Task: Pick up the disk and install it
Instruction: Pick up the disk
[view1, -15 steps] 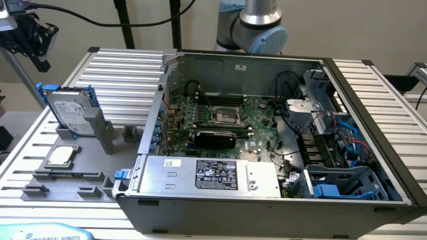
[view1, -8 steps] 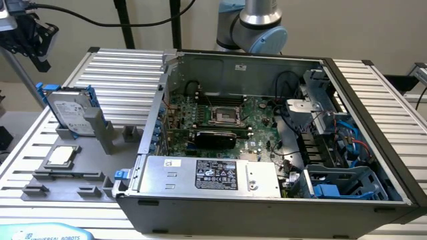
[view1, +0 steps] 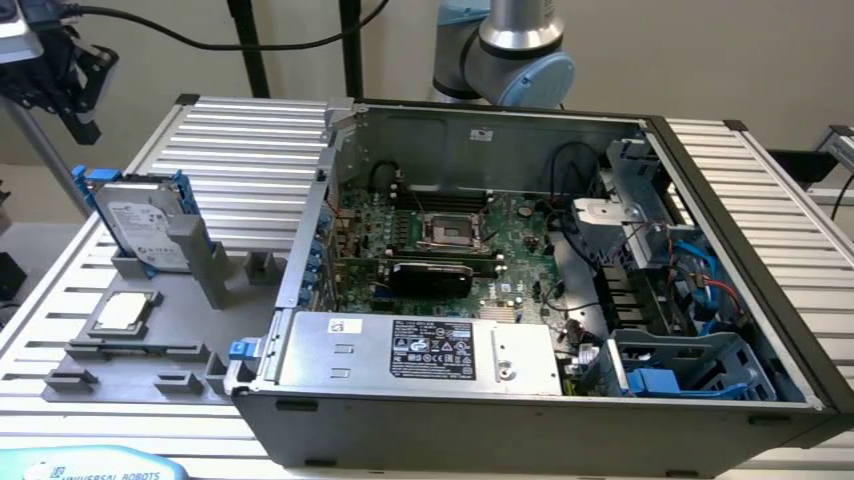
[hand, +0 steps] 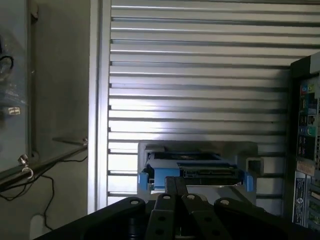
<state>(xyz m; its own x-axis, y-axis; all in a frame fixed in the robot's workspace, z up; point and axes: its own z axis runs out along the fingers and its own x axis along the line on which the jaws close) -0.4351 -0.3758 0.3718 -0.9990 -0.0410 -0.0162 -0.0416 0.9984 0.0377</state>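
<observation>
Ahead of the fingers (hand: 172, 192): open air is lying between them, pressed together, and the top edge of the disk (hand: 192, 170).
Beside the disk: the grey holder (hand: 250, 162) is hugging only its bottom, with a post narrowing the room on one side.
Beyond the disk: the slatted counter (hand: 200, 75) is running bare and passable.
To one flank: the computer case (hand: 305, 150) is standing just beside the holder, walling off sideways travel.
Inside the case: cables (view1: 707, 290) are crossing near the drive cage (view1: 694, 360).
</observation>
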